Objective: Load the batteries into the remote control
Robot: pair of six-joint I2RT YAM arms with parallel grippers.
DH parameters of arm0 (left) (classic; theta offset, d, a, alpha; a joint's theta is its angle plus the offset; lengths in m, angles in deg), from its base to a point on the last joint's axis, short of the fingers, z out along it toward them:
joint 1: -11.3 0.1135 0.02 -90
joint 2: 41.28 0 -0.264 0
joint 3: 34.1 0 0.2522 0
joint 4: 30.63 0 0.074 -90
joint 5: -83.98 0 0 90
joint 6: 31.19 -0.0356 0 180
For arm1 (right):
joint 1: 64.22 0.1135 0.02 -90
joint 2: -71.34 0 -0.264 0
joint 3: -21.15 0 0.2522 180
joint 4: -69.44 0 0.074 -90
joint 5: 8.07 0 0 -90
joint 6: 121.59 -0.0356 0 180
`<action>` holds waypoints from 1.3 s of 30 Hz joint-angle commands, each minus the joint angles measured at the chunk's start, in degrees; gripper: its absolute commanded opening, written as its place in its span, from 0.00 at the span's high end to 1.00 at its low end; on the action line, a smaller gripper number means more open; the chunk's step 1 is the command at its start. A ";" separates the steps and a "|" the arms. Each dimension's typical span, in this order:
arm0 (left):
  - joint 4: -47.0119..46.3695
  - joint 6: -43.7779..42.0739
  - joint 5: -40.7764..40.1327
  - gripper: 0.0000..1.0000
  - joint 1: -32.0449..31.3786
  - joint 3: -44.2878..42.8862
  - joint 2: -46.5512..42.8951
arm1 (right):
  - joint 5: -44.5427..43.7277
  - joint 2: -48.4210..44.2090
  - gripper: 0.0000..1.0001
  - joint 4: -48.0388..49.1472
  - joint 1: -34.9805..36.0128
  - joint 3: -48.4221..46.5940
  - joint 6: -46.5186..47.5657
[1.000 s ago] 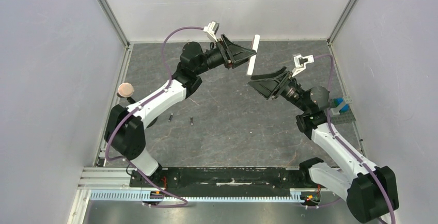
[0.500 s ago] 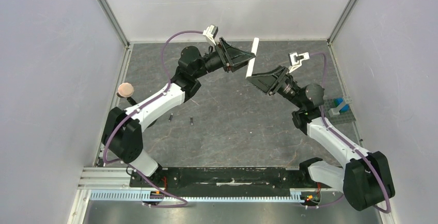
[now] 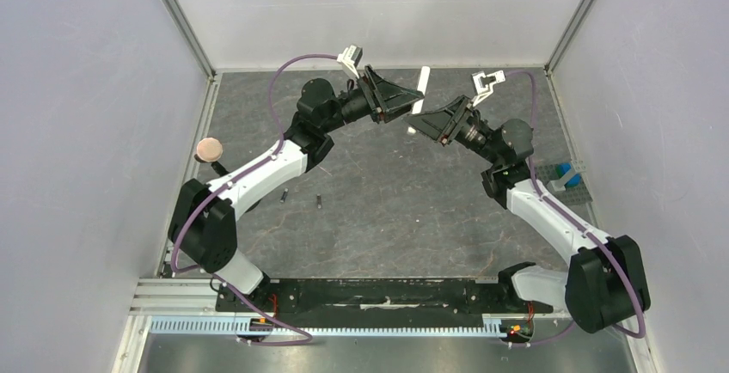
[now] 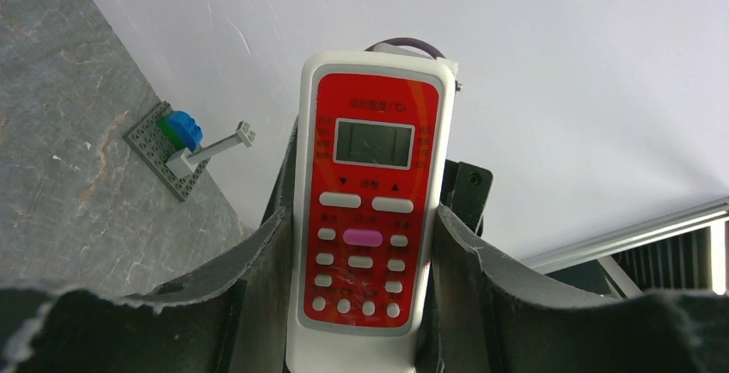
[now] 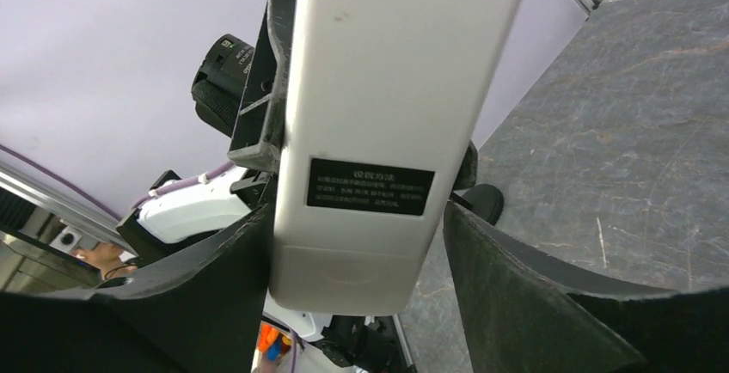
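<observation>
left wrist | remote control (image 4: 370,218) pinched between left jaws | right jaws flank its back, grip cannot tell

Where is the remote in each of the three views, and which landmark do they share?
Top external: remote, thin white bar, upper centre.
Left wrist: remote at centre, red face shown.
Right wrist: remote at centre, white back shown.
Shared landmark: grey table; at left in the left wrist view, at right in the right wrist view.
</observation>
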State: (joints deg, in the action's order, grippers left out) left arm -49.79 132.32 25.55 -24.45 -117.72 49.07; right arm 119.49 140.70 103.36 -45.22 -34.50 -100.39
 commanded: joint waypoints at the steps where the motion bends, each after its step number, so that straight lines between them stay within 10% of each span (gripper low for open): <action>1: -2.08 -0.70 -0.40 0.93 -0.20 -0.10 -3.66 | 2.44 0.26 0.31 -6.33 0.33 -3.64 3.62; 14: 7.34 -8.86 -1.62 0.40 -0.20 -1.21 -6.13 | 0.57 -0.70 0.58 -31.04 1.11 -11.53 22.59; 39: 21.32 -24.31 0.81 0.30 -0.12 -4.37 -8.06 | 5.06 -3.43 0.68 -57.47 2.09 -17.36 47.85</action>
State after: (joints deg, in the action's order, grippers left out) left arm -31.39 111.54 25.79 -24.62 -119.32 42.01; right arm 122.75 139.22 47.97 -43.07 -48.71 -57.55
